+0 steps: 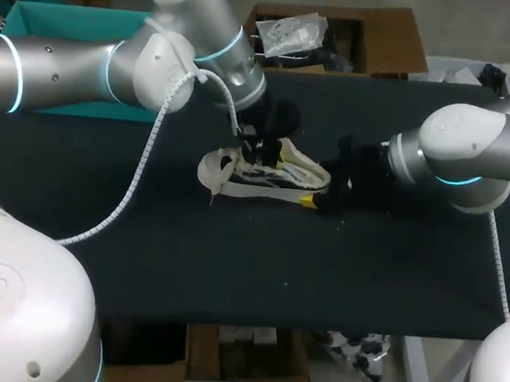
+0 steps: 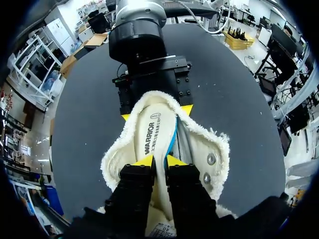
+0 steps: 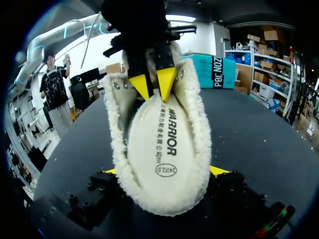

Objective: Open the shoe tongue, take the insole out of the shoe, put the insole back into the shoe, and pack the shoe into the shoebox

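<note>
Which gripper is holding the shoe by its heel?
The right gripper: it clasps the heel of the shoe from both sides. The left gripper instead pinches the insole inside it.

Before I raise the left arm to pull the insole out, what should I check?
1. Left gripper shut on the insole edge: ok.
2. Right gripper clamping the shoe at its heel from both sides: ok.
3. Opening of the shoe spread wide: ok.
4. Toe end of the insole free inside the shoe: cannot tell, hidden.
</note>
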`<state>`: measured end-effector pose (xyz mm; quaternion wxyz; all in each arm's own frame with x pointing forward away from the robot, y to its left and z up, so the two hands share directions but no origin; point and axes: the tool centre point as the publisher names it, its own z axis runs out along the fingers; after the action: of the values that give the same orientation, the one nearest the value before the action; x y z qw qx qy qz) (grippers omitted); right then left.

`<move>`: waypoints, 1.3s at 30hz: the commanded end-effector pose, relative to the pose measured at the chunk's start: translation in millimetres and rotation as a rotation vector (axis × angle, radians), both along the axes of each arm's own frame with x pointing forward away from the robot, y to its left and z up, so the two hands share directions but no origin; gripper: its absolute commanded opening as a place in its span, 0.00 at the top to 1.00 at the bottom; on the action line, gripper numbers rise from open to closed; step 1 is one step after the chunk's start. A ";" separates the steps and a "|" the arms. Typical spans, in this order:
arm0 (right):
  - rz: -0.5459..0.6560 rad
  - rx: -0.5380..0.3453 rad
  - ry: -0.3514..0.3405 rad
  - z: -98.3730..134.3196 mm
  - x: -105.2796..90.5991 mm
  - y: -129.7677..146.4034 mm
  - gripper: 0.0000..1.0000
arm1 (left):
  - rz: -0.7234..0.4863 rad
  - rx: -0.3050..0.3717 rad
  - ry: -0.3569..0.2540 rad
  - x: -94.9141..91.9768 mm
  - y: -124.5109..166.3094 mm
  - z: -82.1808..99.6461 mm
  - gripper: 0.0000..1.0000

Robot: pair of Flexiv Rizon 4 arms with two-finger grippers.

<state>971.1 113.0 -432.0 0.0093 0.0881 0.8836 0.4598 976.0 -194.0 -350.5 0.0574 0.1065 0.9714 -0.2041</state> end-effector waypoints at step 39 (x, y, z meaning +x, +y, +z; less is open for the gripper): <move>0.002 0.004 0.001 -9.4 1.4 1.7 1.00 | -0.044 0.001 0.098 -9.6 -5.5 28.0 0.74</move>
<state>971.4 113.6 -432.3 0.0094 0.0885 0.8836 0.4598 962.6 -195.7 -321.5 0.0099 0.1177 0.9689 -0.2173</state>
